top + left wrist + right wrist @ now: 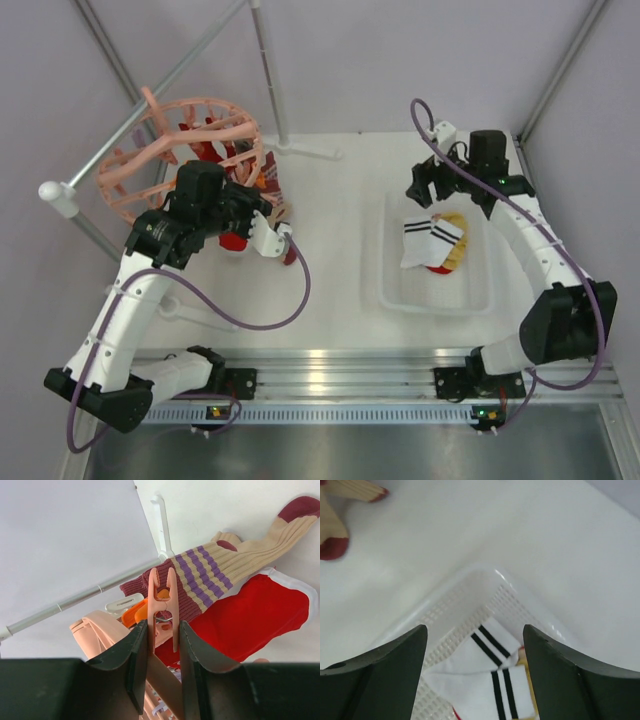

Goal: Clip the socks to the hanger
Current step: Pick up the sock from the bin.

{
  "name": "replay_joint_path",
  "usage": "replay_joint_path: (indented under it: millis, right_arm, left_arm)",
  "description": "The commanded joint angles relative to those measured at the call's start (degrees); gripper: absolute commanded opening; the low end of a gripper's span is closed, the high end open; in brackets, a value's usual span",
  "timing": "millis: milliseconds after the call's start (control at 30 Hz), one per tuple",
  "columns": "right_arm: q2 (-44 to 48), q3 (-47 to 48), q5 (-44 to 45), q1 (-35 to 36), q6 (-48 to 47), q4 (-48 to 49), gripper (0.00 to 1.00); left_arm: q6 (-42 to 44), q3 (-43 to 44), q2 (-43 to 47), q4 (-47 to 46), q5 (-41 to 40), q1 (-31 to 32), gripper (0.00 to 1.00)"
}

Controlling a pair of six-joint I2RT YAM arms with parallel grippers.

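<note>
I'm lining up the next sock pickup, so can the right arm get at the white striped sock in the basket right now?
Probably yes. The right end effector hangs open just above the basket, and the white striped sock lies uppermost inside it with nothing covering it.

The white table [340, 220] carried a white perforated plastic tray [384, 270] on its right half. The white foot of a rail stand [312, 150] rested at the far middle, and an aluminium mounting rail [340, 372] ran along the near edge.
</note>
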State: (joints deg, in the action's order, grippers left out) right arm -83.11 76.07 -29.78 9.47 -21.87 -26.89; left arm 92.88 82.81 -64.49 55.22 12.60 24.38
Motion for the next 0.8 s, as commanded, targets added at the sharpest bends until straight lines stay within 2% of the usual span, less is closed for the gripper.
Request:
replay_joint_path:
  millis: [0,133,300,500,767]
  right_arm:
    - [3.6,-7.7,10.5,-3.8,13.7,-1.7,0.76]
    - [6.7,-15.1,22.9,-4.6,28.1,0.7,0.7]
    - [5.2,-17.0,31.9,-5.0,35.6,-1.8,0.63]
    - [0.9,-16.9,33.8,-5.2,39.6,2.3,0.57]
    - [-6.3,-15.3,34.6,-5.0,44.6,2.2,0.53]
  left_arm:
    - [-3.1,-0.9,0.8,-2.7,2.4,-0.2,0.0]
    - [-3.5,-1.4,1.2,-3.0,2.6,-0.2,0.0]
    - [-3.9,-1.5,1.4,-2.8,2.8,-0.3,0.0]
    - [-4.2,-1.5,1.3,-2.9,2.9,-0.3,0.0]
    - [-4.4,-1.2,0.9,-2.8,2.7,-0.2,0.0]
